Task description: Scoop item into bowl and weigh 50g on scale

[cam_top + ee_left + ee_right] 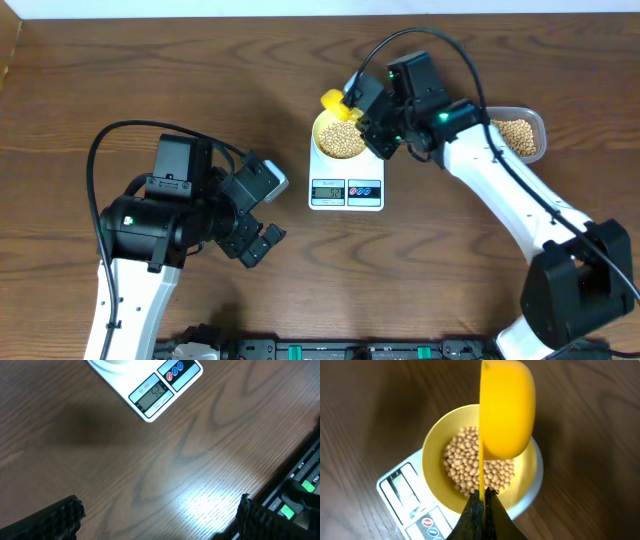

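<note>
The right tool [482,504] is clamped on the thin handle of the yellow scoop [506,410]. The scoop runs straight out ahead of it, long axis in line with the tool, head rolled on edge directly above the bowl [431,445]. The bowl sits on the scale [395,485] with the beans [465,465] heaped inside; the display seems to read about 52, so the next move is likely a small correction by this nearer arm. The clear container [530,120] lies well apart to its right. The left tool [160,510] hangs with fingers apart, empty, over the bench [100,460]
</note>
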`<state>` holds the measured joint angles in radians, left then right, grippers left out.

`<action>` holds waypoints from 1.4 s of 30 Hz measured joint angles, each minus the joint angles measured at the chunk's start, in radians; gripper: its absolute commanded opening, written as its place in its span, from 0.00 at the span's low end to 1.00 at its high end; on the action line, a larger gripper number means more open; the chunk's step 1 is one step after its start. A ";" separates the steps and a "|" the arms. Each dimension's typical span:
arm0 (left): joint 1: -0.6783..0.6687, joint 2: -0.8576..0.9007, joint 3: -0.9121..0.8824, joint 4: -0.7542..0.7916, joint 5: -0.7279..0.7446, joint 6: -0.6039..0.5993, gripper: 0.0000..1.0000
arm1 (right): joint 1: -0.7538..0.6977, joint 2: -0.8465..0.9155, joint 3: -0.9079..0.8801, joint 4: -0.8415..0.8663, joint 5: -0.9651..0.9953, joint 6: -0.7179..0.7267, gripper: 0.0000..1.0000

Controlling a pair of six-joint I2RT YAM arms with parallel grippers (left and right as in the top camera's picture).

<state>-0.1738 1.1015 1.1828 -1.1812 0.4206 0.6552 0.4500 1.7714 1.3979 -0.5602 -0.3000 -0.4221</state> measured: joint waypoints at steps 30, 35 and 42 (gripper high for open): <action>0.000 0.000 0.000 0.000 0.000 0.000 1.00 | 0.031 0.069 0.000 -0.072 0.137 -0.121 0.01; 0.000 0.000 0.000 0.000 0.000 0.000 1.00 | 0.034 0.073 0.000 -0.081 0.168 -0.132 0.01; 0.000 0.000 0.000 0.000 0.000 0.000 1.00 | 0.039 0.083 0.000 -0.082 0.220 -0.144 0.01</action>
<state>-0.1738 1.1015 1.1828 -1.1812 0.4206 0.6556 0.4889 1.8542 1.3979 -0.6422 -0.0795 -0.5659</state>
